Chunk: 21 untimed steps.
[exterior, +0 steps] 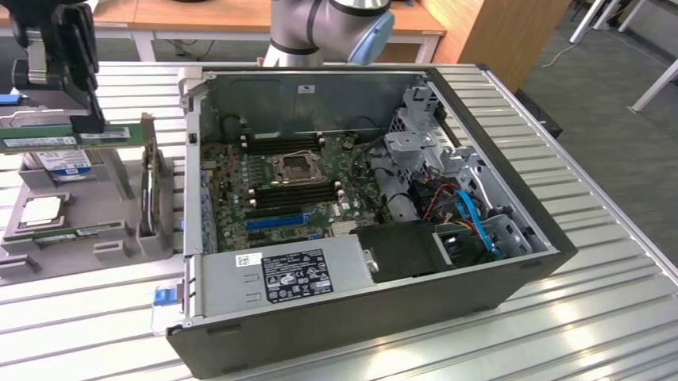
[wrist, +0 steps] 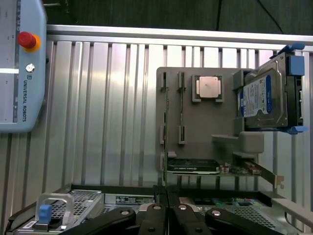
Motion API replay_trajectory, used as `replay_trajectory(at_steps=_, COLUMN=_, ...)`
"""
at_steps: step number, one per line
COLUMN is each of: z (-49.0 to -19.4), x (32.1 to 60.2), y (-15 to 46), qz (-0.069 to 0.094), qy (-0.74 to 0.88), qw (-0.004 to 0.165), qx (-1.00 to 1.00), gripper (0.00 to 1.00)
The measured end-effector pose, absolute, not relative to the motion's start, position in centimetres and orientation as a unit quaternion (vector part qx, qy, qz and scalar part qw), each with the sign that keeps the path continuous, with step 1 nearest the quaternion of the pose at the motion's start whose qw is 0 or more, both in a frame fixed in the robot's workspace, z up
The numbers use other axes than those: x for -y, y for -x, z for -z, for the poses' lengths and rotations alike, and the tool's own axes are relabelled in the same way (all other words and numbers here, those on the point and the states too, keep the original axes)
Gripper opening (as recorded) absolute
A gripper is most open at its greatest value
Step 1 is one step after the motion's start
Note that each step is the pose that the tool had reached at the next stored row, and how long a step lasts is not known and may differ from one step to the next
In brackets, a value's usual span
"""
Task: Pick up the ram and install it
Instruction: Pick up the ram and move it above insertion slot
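Observation:
The ram (exterior: 43, 144), a long green stick with a white sticker, hangs level in the air at the exterior view's far left, above the grey parts holder (exterior: 106, 186). My black gripper (exterior: 87, 125) comes down onto its top edge and is shut on it. In the wrist view my gripper (wrist: 167, 211) has its fingers pressed close together. The open computer case (exterior: 509, 198) lies at the centre of the table. Its motherboard (exterior: 228, 190) shows black memory slots (exterior: 288, 193) beside the processor socket (exterior: 294, 167).
A second green stick (exterior: 79, 232), a processor (wrist: 207, 88), a hard drive (wrist: 266, 98) and a graphics card (wrist: 193, 165) sit on the grey holder (wrist: 205, 122). A blue slot (exterior: 278, 221) crosses the motherboard. A teach pendant (wrist: 22, 63) lies on the slatted table (wrist: 107, 112).

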<state>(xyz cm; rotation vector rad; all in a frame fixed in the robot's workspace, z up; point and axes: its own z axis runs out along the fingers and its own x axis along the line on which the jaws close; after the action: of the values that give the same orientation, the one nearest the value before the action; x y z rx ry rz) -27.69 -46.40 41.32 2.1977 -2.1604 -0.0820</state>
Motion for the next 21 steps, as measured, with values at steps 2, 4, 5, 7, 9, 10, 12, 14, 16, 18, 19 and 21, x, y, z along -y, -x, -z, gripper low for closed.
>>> replay_trajectory(at_steps=2, z=-41.3, x=46.4, y=27.4, qz=0.027, qy=-0.713, qw=0.03, qx=0.7, gripper=0.11)
replay_trajectory(at_steps=4, z=-41.3, x=46.4, y=27.1, qz=0.028, qy=-0.713, qw=0.03, qx=0.7, gripper=0.11)
replay_trajectory(at_steps=5, z=-41.3, x=46.4, y=26.9, qz=0.028, qy=-0.713, qw=0.031, qx=0.7, gripper=0.11)
replay_trajectory(at_steps=7, z=-41.3, x=46.4, y=26.7, qz=0.029, qy=-0.713, qw=0.031, qx=0.7, gripper=0.11)
replay_trajectory(at_steps=9, z=-41.3, x=46.5, y=26.4, qz=0.029, qy=-0.713, qw=0.032, qx=0.7, gripper=0.11)
replay_trajectory(at_steps=10, z=-41.3, x=46.5, y=26.3, qz=0.029, qy=-0.713, qw=0.032, qx=0.7, gripper=0.11)
replay_trajectory(at_steps=12, z=-41.3, x=46.5, y=26.1, qz=0.03, qy=-0.712, qw=0.033, qx=0.7, gripper=0.11)
replay_trajectory(at_steps=14, z=-41.3, x=46.5, y=25.9, qz=0.031, qy=-0.712, qw=0.033, qx=0.7, gripper=0.11)
replay_trajectory(at_steps=16, z=-41.3, x=46.5, y=25.6, qz=0.031, qy=-0.712, qw=0.034, qx=0.7, gripper=0.11)
replay_trajectory(at_steps=18, z=-41.3, x=46.5, y=25.4, qz=0.032, qy=-0.712, qw=0.034, qx=0.7, gripper=0.11)
replay_trajectory(at_steps=19, z=-41.3, x=46.5, y=25.3, qz=0.032, qy=-0.712, qw=0.035, qx=0.7, gripper=0.11)
replay_trajectory(at_steps=21, z=-41.3, x=46.5, y=25.0, qz=0.033, qy=-0.712, qw=0.035, qx=0.7, gripper=0.11)
